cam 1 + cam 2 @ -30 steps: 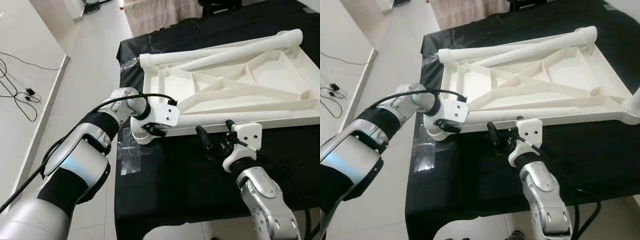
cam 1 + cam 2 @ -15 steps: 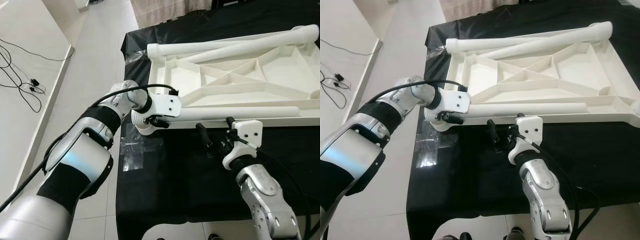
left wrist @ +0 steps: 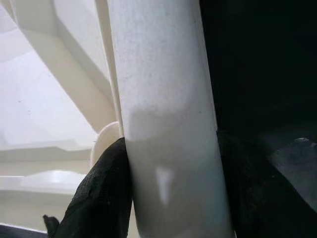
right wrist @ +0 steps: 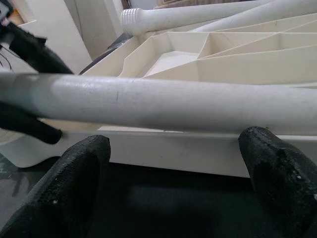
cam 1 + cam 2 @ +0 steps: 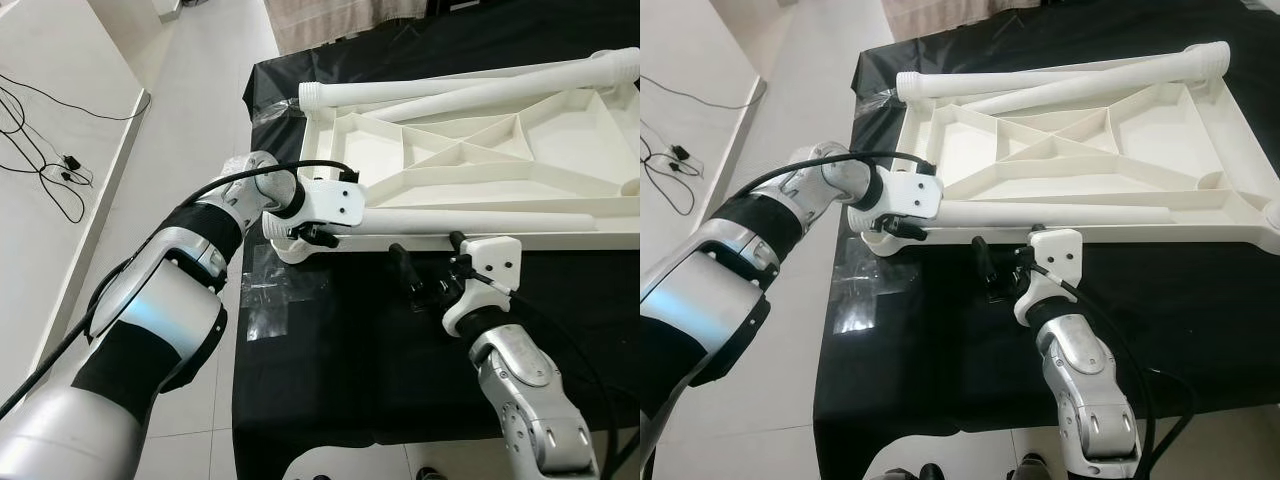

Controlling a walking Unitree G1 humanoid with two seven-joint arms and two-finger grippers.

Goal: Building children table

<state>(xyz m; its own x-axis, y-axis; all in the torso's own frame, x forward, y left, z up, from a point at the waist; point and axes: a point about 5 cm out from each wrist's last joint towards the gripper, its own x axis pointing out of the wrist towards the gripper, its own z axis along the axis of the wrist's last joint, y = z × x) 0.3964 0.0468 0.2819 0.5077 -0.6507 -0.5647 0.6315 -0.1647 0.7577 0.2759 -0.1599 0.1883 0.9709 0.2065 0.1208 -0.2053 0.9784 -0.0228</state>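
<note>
The white tabletop is lying upside down, ribs showing, on the desk under a black cloth, with 2 loose legs resting along its far edge. The left gripper is clamping its jaws around one end of a third leg, which is lying along the near rim of the tabletop with its held end at the near-left corner socket; in the left wrist view the black fingers are pressing both sides of the tube. The right gripper is hovering just in front of the same leg with its jaws spread wide and nothing between them, the fingertips sitting below the tube and not touching it. Probable risks: the leg is being held by 1 end only, so its long free length is likely to sag or swing and twist out of the grip; the smooth round tube may roll between the pads; a misaligned end may jam against the socket instead of entering it; and a push on the rim could slide the light tabletop across the slippery cloth and crumpled clear plastic film near the left desk edge.
</note>
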